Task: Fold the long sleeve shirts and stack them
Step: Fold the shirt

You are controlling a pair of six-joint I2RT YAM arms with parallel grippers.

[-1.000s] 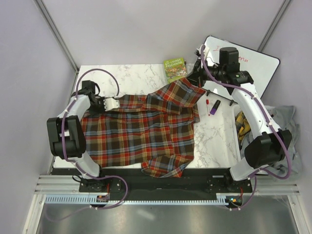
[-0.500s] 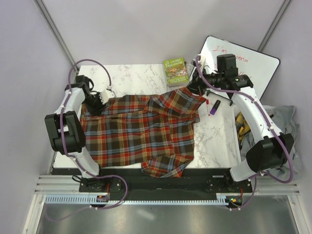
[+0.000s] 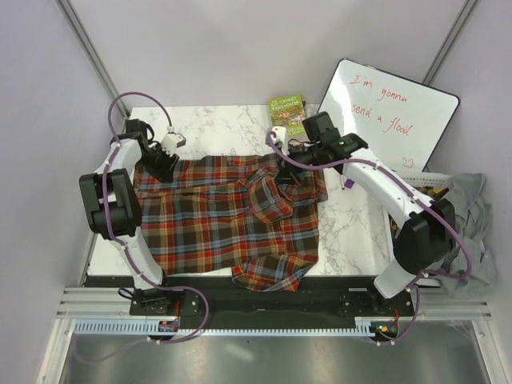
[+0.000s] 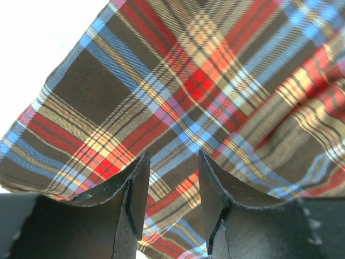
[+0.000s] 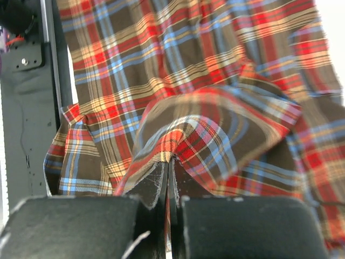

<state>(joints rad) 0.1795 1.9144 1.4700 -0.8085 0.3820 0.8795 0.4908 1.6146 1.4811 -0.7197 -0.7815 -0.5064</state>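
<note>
Your right fingers (image 5: 152,189) are closed tight on a raised fold of the red-orange, brown and blue plaid flannel shirt (image 3: 232,216); your left fingers (image 4: 135,186) stand parted over its edge, holding nothing.

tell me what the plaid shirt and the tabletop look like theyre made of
The plaid shirt looks like soft woven cloth, probably cotton flannel. It is matte, fine thread lines show in the wrist views, and it drapes and creases. The tabletop is white with grey veining, a smooth marble look. Whether it is real stone or a printed laminate cannot be told.
</note>
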